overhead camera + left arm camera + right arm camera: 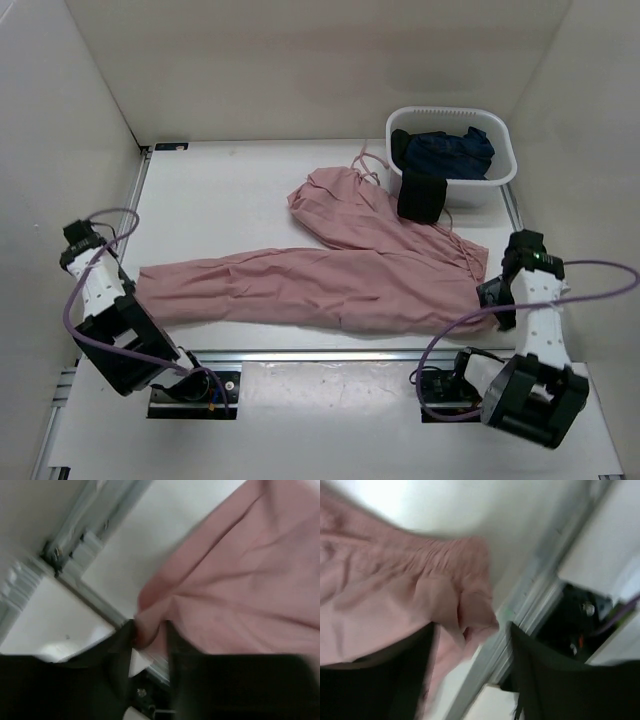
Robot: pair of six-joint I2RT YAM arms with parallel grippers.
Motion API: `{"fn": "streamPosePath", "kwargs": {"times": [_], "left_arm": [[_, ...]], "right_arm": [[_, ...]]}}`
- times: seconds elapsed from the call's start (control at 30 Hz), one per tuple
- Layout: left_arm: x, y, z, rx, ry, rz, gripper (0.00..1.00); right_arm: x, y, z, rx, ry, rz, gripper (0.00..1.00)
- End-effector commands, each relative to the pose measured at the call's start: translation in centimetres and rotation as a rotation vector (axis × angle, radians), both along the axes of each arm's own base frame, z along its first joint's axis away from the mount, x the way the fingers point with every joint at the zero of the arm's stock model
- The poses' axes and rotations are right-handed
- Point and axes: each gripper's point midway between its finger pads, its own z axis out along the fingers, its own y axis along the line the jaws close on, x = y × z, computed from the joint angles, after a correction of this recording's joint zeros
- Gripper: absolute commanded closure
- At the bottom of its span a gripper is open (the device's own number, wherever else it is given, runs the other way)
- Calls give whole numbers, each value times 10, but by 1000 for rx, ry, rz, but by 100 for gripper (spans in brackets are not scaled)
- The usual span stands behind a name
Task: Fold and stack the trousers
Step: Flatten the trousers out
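The dusty-pink trousers (330, 275) lie spread over the table, one leg stretched left and the other folded back toward the basket. My left gripper (128, 283) is at the hem of the long leg. In the left wrist view the gripper (149, 640) stands slightly open, with the hem of the trousers (240, 580) still lying between its fingers (120, 650). My right gripper (492, 297) is at the waist end. Seen from the right wrist, that gripper (472, 650) is open wide, and the gathered waistband (445, 580) hangs loose near one finger (415, 675).
A white basket (450, 112) stands at the back right, holding a dark navy garment (455, 150), with a black piece (422, 195) draped over its front wall. A metal rail (330, 352) runs along the table's near edge. White walls close in on both sides.
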Motion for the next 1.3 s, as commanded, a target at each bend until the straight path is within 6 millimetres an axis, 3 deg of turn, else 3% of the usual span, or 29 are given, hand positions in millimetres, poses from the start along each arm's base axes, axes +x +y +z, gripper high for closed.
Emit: {"fn": "streamPosePath", "kwargs": {"times": [0.0, 0.03, 0.1, 0.13, 0.2, 0.23, 0.3, 0.33, 0.4, 0.43, 0.5, 0.53, 0.6, 0.67, 0.73, 0.77, 0.83, 0.9, 0.93, 0.97, 1.0, 1.03, 1.07, 1.1, 1.17, 1.2, 1.23, 1.27], "left_arm": [[-50, -3, -25, 6, 140, 87, 52], [-63, -8, -38, -22, 193, 99, 44], [-67, -5, -45, -39, 212, 121, 31], [-54, 4, -34, -22, 173, 119, 25], [-41, 9, -20, -31, 131, 109, 22], [-17, 14, -1, -41, 45, 86, 22], [6, 12, 18, -57, -24, 38, 19], [27, 8, 29, -62, -73, -12, 19], [45, -3, 27, -92, -81, -71, 18], [56, -16, 17, -126, -59, -125, 18], [63, -33, -2, -166, -1, -180, 18], [68, -40, -23, -168, 54, -212, 18], [68, -34, -43, -137, 99, -207, 18], [62, -21, -67, -97, 179, -181, 20], [59, -18, -75, -101, 200, -169, 22], [70, -19, -68, -117, 164, -179, 23], [89, -33, -47, -136, 101, -234, 23], [138, -60, 1, -108, -51, -361, 20], [155, -75, 15, -106, -91, -415, 17], [174, -117, 30, -141, -131, -539, 15], [197, -139, 56, -140, -204, -611, 11], [210, -164, 65, -163, -236, -680, 3], [220, -189, 70, -193, -258, -746, 0], [237, -237, 74, -259, -287, -863, 0], [252, -280, 73, -324, -298, -961, 0], [264, -311, 50, -358, -270, -1021, 0], [283, -330, 61, -355, -320, -1063, 0], [291, -346, 55, -360, -316, -1090, 0]], "right_arm": [[-22, -13, 8, -75, -37, -138, 20], [-26, -16, 10, -94, -30, -142, 16], [-21, -22, 18, -126, -49, -145, 13], [-12, -25, 27, -136, -76, -131, 13], [-2, -27, 36, -136, -97, -84, 13], [8, -25, 42, -126, -122, -56, 15], [19, -19, 44, -104, -154, -16, 22], [25, -11, 48, -103, -168, 29, 25], [33, -5, 48, -125, -163, 68, 34], [43, 6, 50, -129, -182, 121, 37], [55, 17, 43, -124, -175, 160, 46], [56, 24, 39, -117, -160, 180, 51], [52, 26, 16, -93, -63, 168, 68], [41, 25, -8, -80, 32, 145, 75], [31, 23, -24, -43, 81, 127, 77], [23, 23, -37, -24, 109, 124, 77], [19, 21, -41, -10, 119, 123, 77], [24, 19, -38, -21, 115, 133, 77], [30, 16, -33, -33, 97, 132, 74], [44, 13, -21, -53, 55, 142, 69], [53, 10, -14, -71, 25, 149, 64], [61, 9, -9, -74, 7, 149, 59], [69, 5, -1, -96, -17, 166, 50], [84, 3, 10, -106, -54, 174, 46], [102, 1, 13, -113, -77, 185, 38], [113, 3, 17, -101, -100, 199, 36], [119, 2, 11, -97, -84, 200, 33], [122, 5, 8, -81, -77, 204, 29]]}}
